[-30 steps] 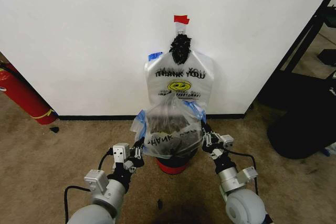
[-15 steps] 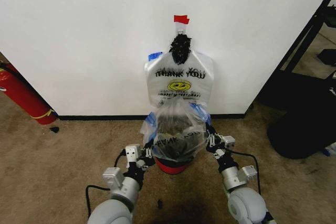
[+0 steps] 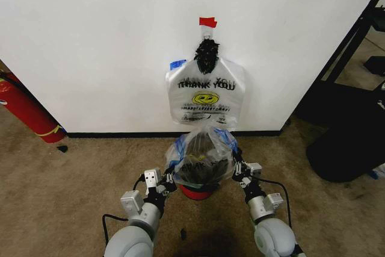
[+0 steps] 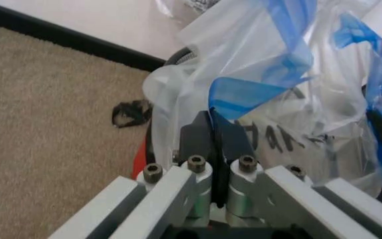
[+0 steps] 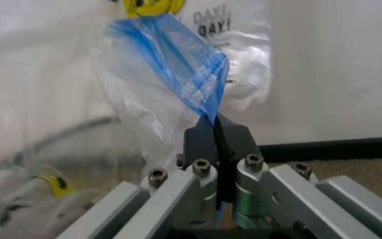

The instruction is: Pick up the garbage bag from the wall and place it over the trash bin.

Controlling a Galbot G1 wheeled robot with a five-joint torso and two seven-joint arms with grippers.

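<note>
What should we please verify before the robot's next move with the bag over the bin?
1. Left gripper clamped on the bag: ok, jaws shut on a blue patch.
2. Right gripper clamped on the bag: ok, jaws shut on blue plastic.
3. Bag over the bin: ok, it drapes the top, red base showing below.
4. Bag mouth around the bin's rim: cannot tell, plastic hides the rim.
5. Smiley bag left hanging on the wall: ok.
</note>
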